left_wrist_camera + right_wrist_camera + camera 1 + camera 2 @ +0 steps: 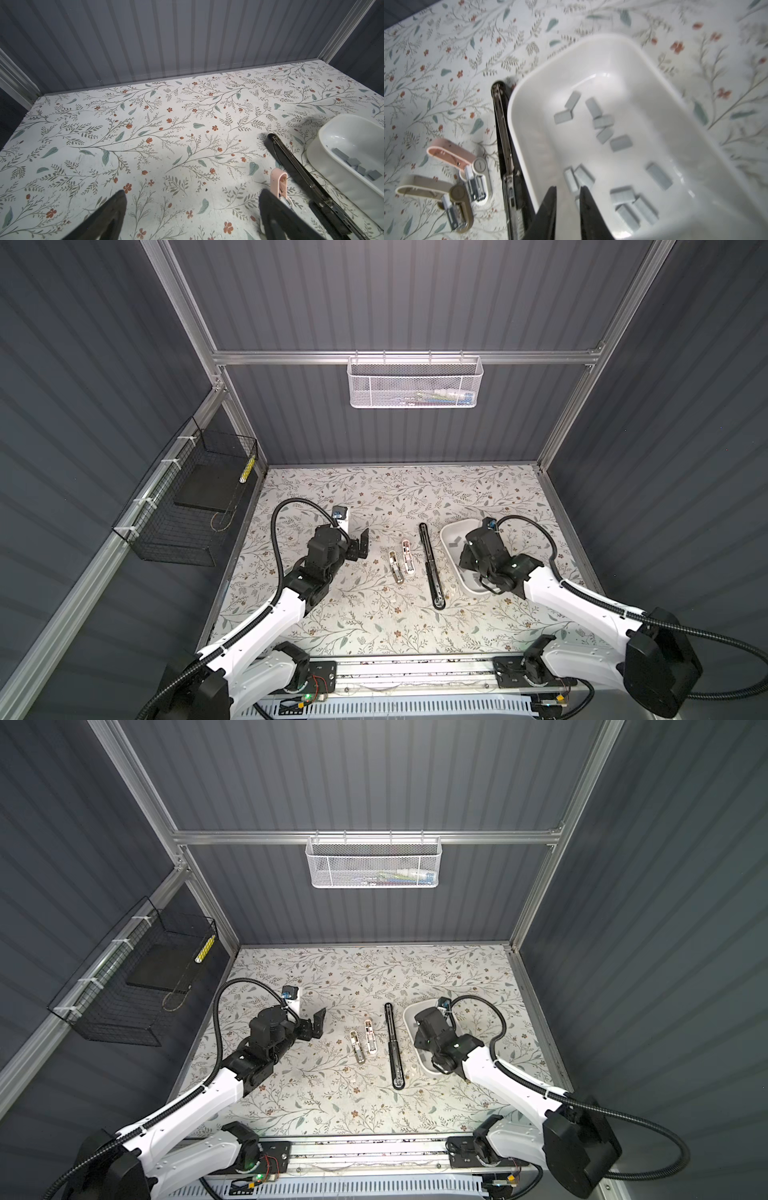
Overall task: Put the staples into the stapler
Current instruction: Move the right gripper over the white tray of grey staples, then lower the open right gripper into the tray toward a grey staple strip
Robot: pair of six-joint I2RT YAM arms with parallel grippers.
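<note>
Just right of the black stapler (430, 564), the staples (620, 143) are scattered loose in the white tray (529, 128). Over them the right gripper (568, 194) is held, jaws cracked narrowly apart, nothing pinched. Well left of the stapler, the left gripper (193, 195) is parked, spread wide, empty.

The white left arm's black parallel gripper (193, 207) hovers with jaws spread wide. The white right arm's black gripper (568, 199) points down, jaws narrowly parted.
</note>
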